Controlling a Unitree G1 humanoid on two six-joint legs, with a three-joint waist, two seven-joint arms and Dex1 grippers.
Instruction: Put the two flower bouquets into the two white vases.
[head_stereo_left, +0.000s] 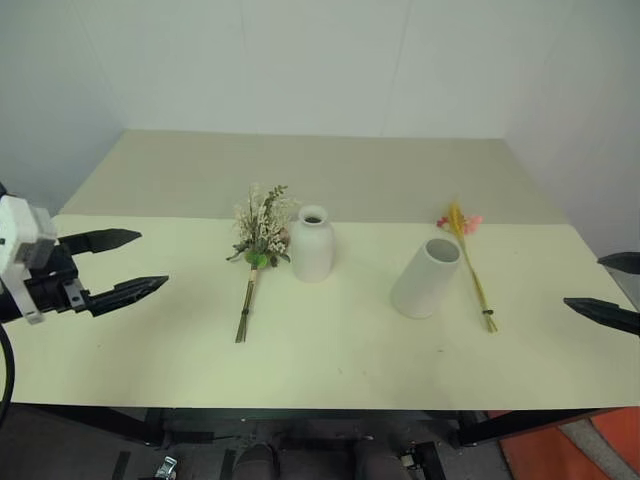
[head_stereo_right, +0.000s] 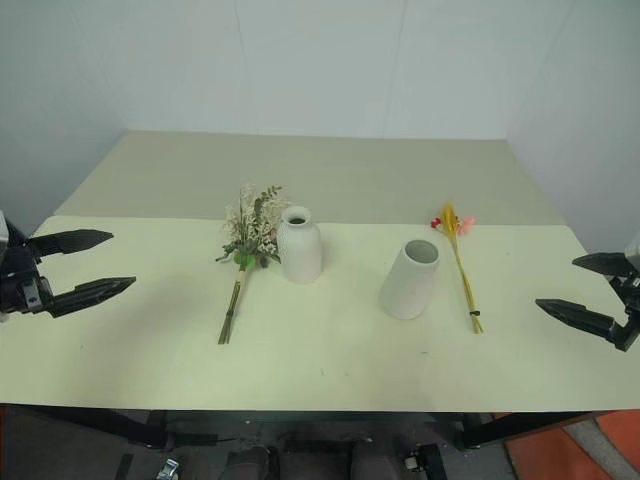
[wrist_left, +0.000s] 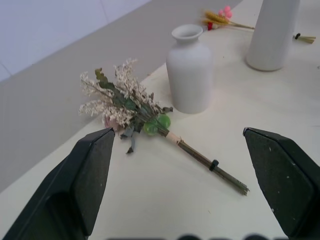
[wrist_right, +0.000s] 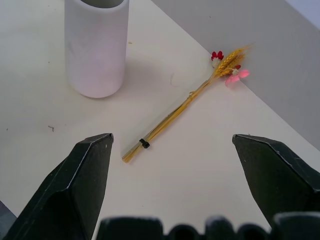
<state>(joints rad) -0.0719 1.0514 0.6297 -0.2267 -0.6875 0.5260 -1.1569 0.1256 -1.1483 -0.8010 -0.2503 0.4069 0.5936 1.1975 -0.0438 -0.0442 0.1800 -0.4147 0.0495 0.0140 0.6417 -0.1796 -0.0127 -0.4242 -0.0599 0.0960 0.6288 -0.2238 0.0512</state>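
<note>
The two flower bouquets are laid flat on the pale bench (head_stereo_left: 330, 370), and neither has been placed in a vase. The bushy bouquet (head_stereo_left: 262, 240) of cream sprigs and green leaves is found left of the bench's middle, its head turned toward the far edge and its bound stems toward the near edge. Just beside its head, on the right, the bottle-shaped vase (head_stereo_left: 311, 243) is stood upright; whether leaves and vase touch cannot be told. The wide-mouthed vase (head_stereo_left: 426, 278) is stood further right, well apart from the first and somewhat nearer the near edge. The slim yellow bouquet (head_stereo_left: 468, 260) is laid just beside it on the side of the right edge, its pink-red blossoms toward the far edge and its tied stem ends toward the near edge; stems and vase are seen apart in the right wrist view.

The left gripper (head_stereo_left: 125, 266) is held above the bench's left edge, its two black fingers spread wide with nothing between them, pointed toward the bushy bouquet. The right gripper (head_stereo_right: 588, 292) is held at the right edge, its fingers likewise spread wide and empty, pointed toward the slim yellow bouquet.
</note>
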